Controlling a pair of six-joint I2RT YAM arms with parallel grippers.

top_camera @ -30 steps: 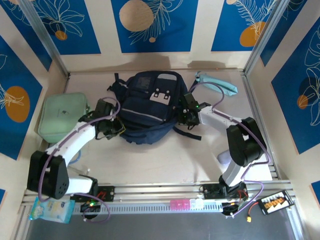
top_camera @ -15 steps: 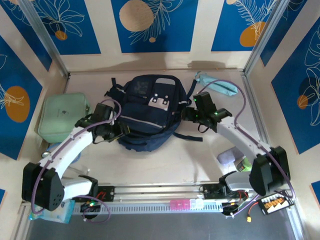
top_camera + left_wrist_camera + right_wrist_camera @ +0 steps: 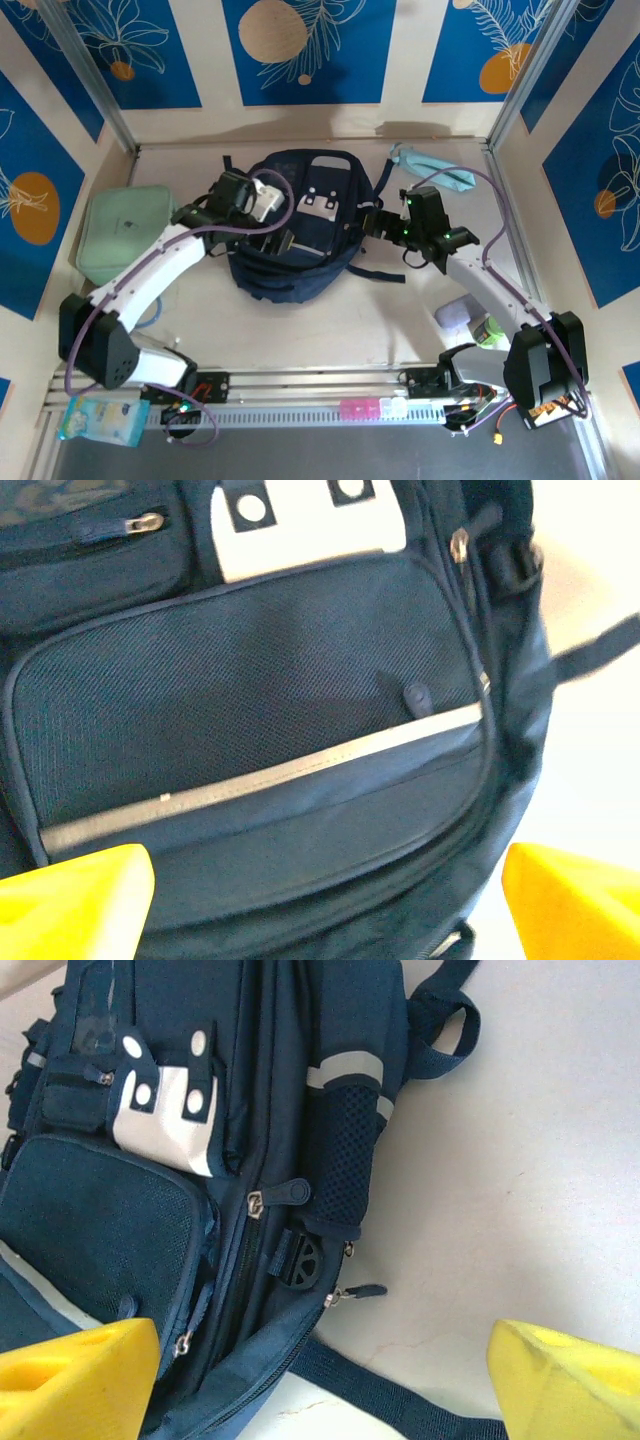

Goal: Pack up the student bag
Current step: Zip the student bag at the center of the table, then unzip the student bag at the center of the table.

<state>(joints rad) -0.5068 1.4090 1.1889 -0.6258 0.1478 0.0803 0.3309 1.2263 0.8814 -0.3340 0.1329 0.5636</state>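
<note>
The student bag (image 3: 300, 245) lies on the table (image 3: 330, 315), front up, with the mint-green case (image 3: 125, 235) off its left side. We see the left tool (image 3: 325, 900) over its front pocket and the right tool (image 3: 320, 1380) by its right edge, both spread apart and holding nothing.

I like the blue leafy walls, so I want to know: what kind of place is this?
Probably a robot practice booth. A left arm and a right arm are bolted to a metal rail, printed wall panels box the space in, and the student bag lies between the arms.
</note>
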